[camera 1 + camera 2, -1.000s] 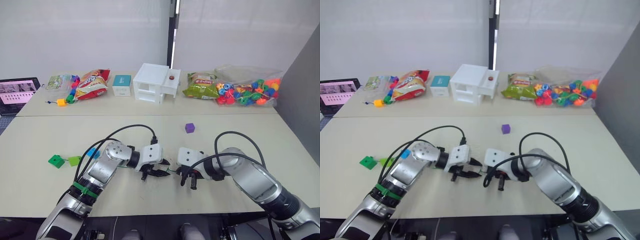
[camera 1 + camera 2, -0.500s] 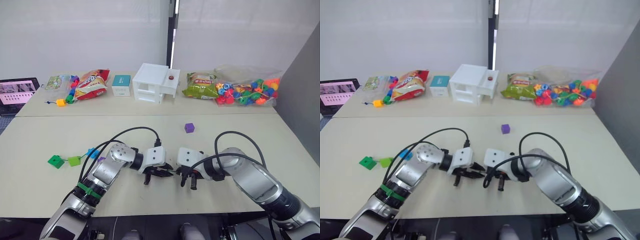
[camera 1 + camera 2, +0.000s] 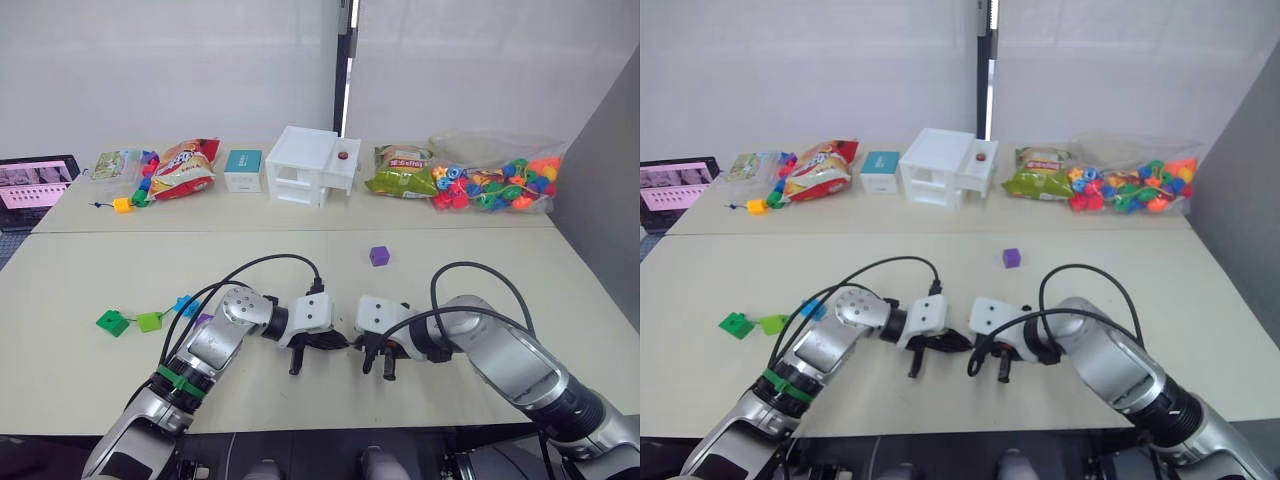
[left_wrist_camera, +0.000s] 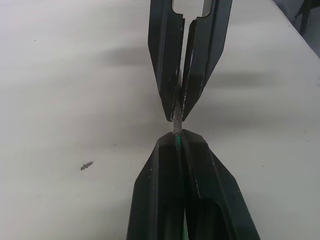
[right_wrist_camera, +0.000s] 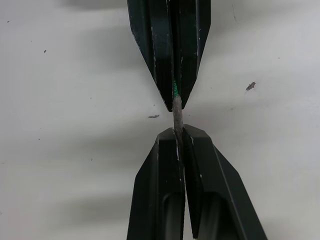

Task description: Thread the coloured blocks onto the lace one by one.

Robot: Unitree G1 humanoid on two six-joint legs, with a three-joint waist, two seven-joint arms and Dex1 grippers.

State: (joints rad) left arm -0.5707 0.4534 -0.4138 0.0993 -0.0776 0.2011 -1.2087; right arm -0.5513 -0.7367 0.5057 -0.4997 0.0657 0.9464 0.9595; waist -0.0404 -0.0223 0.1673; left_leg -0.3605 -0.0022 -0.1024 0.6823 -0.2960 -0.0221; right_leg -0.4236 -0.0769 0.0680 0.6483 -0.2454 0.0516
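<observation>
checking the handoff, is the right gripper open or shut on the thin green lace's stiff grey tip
Shut. In the right wrist view the right gripper has its black fingers pressed together around the thin green lace's grey tip, which the left gripper also pinches.

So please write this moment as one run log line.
left gripper: shut on lace tip | right gripper: shut on lace tip

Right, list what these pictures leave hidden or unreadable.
- Lace: its grey tip shows between the two hands; how deep it sits in the right hand is hidden by the shut fingers.
- Left hand: the head views cannot show its grip on the lace.
- One purple block: partly covered by the left arm in the left eye view.
- Screen: cut by the edge, unreadable.
</observation>
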